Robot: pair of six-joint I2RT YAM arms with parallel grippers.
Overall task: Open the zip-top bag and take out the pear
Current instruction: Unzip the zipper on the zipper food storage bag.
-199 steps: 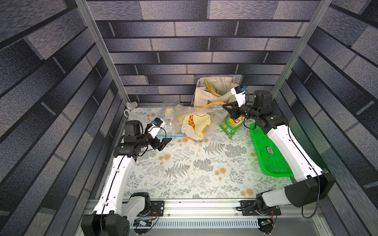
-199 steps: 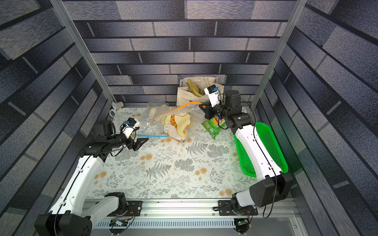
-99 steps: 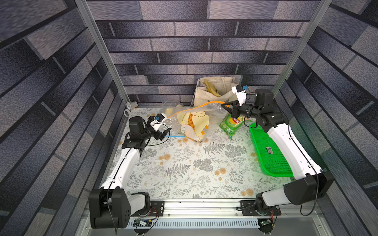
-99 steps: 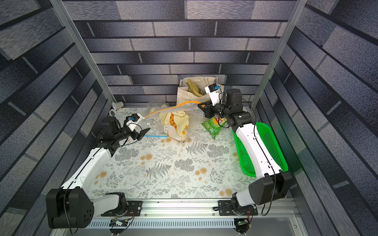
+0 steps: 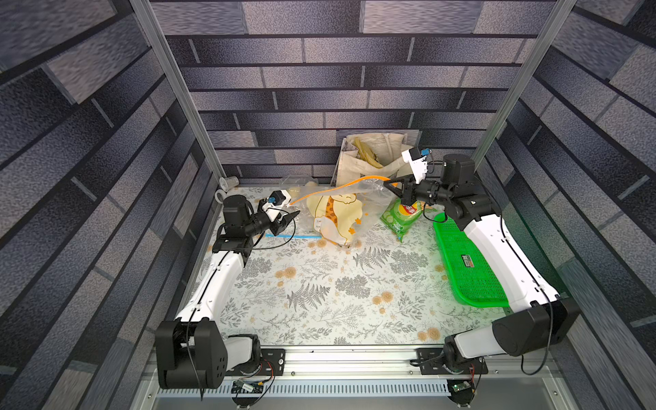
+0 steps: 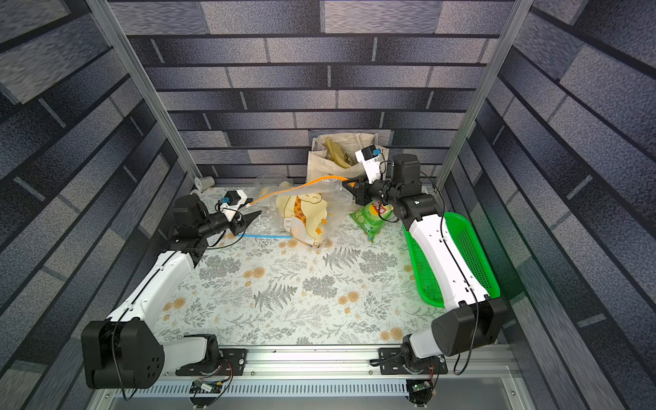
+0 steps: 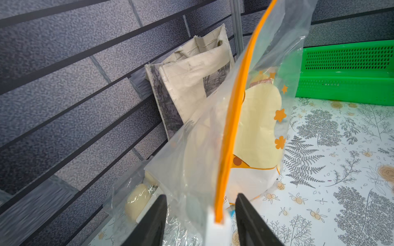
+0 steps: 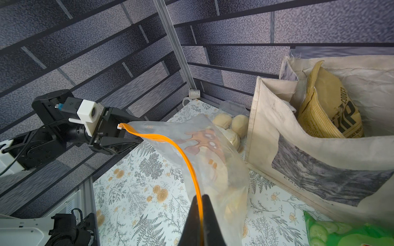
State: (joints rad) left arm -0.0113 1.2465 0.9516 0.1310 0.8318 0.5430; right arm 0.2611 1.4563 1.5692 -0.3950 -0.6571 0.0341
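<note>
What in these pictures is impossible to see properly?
Pear: in both top views the giraffe print on the zip-top bag hides it.
Orange zip strip: left wrist view shows it edge-on, so sealed or parted is unclear.
White slider: cut off by that view's bottom edge.
Green packet: label too small in a top view, partly behind the right gripper.

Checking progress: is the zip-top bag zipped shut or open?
Shut, apparently: the orange zip strip runs as one joined band from white slider to right gripper, no gap.

Bright, even overhead light leaves soft shadows on the bench (image 5: 319, 284); both top views bow at the edges, and the walls (image 5: 71, 142) look smeared.
</note>
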